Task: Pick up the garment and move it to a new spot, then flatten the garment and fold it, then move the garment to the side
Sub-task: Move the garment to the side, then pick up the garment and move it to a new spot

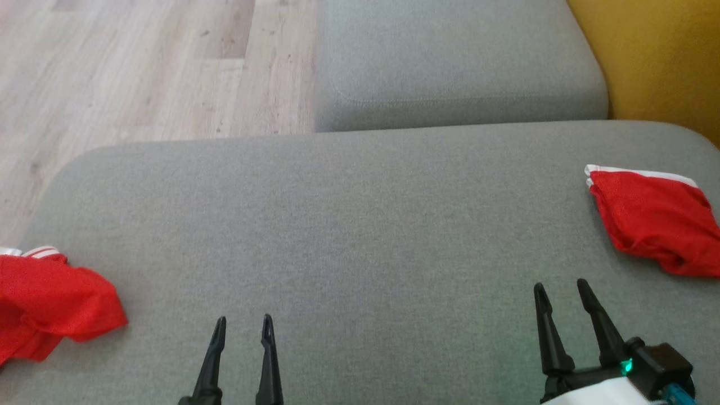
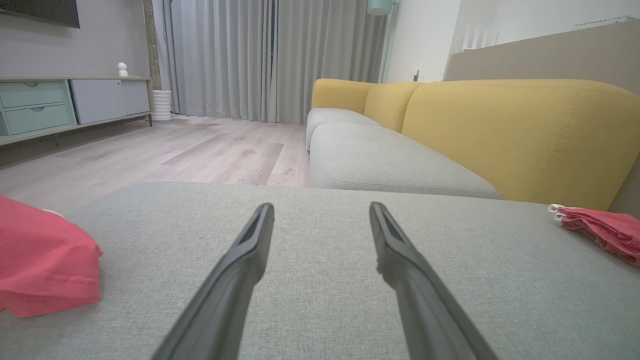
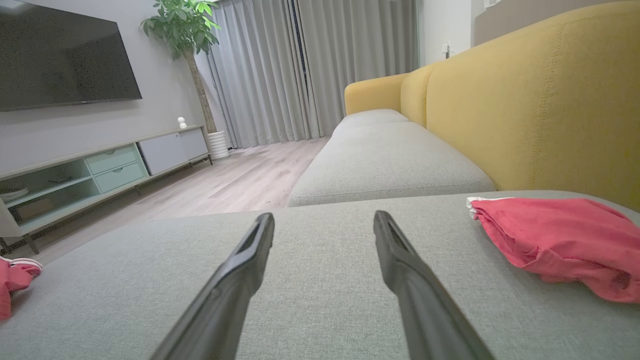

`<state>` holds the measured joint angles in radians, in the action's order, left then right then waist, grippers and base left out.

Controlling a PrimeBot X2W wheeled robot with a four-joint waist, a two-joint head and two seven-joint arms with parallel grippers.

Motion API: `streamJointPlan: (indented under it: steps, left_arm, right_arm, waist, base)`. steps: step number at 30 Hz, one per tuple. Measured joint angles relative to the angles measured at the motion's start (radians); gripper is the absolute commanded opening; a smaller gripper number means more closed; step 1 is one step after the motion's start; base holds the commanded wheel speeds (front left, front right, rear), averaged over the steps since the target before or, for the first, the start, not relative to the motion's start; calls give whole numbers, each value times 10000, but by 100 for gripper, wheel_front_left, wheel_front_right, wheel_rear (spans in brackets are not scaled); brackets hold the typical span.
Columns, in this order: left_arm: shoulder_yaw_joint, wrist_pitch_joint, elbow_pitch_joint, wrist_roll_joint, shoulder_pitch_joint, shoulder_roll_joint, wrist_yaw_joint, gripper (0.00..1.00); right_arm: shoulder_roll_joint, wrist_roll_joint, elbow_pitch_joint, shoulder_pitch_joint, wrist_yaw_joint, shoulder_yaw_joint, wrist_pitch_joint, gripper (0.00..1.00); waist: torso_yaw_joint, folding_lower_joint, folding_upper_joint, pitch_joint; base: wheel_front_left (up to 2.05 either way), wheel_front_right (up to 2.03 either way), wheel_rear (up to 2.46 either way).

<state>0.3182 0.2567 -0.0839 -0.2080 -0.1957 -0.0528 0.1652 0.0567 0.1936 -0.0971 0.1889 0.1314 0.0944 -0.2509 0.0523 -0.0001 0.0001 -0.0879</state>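
crumpled red garment (image 1: 50, 304) lies on the grey cushion (image 1: 360, 214) well left of the left claw (image 1: 243, 318), clear of its fingers. left claw has fingers apart and empty over bare cushion; right claw (image 1: 561, 283) is the same, fingers apart, nothing held. folded red garment (image 1: 652, 219) with a white edge sits ahead and right of the right claw, near but not touching, beside the yellow backrest (image 1: 647, 56).

garment (image 1: 50, 304) left, garment (image 1: 652, 225) right, on cushion (image 1: 349, 225)
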Motion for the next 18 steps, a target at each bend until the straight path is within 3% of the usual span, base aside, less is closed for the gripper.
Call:
streamJointPlan:
  steps: [18]
  left_arm:
    - [-245, 0, -8, 228, -203, -10, -81, 100]
  right_arm:
    - [-107, 75, -36, 380, 0, 10, 0, 100]
  waist:
    - [-47, 2, 0, -490]
  base:
    - [0, 0, 0]
